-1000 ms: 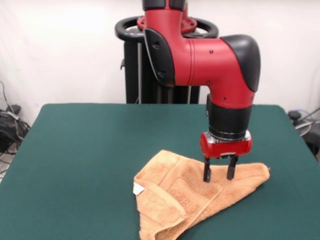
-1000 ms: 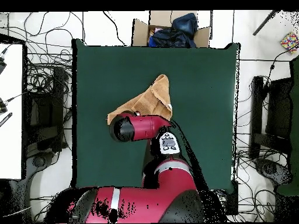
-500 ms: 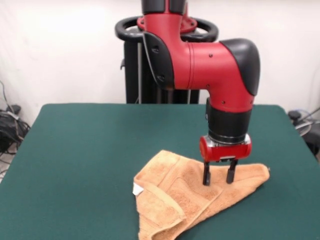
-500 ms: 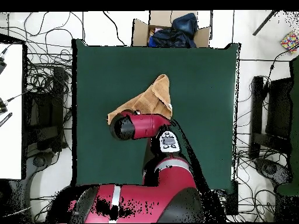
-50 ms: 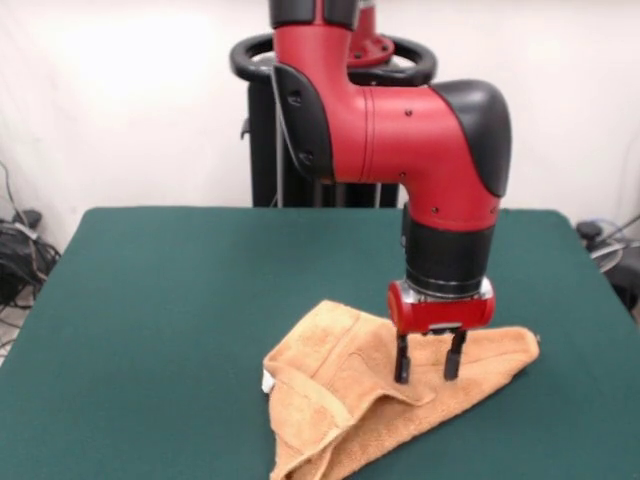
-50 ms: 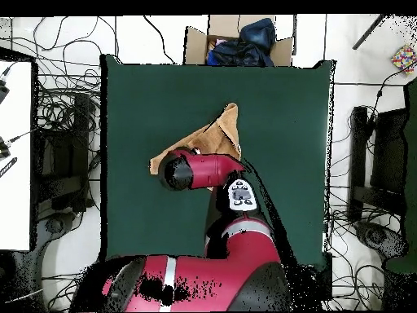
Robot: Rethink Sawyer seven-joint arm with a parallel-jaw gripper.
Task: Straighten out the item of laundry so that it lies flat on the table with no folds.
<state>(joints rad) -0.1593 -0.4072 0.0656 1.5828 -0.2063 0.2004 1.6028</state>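
Looking across the table in the front view, we see a red and black robot arm (image 5: 420, 150) coming down from above onto an orange-tan towel (image 5: 370, 395) that lies on the dark green table (image 5: 160, 300), toward the near edge and a little right of centre. The towel is crumpled into a rough triangle, with a raised fold running across its middle and a doubled-over flap at its near left corner, where a small white tag (image 5: 266, 381) peeks out. The gripper (image 5: 429, 360) points straight down, its two dark fingers (image 5: 402, 358) spread apart with their tips touching the cloth on either side of a small ridge; we cannot tell whether any fabric is pinched. Turning to the overhead view, we see the towel (image 6: 218, 134) as a bunched wedge near the middle of the table (image 6: 277, 106), the arm (image 6: 199, 171) covering its lower part. The gripper itself is hidden beneath the arm there.
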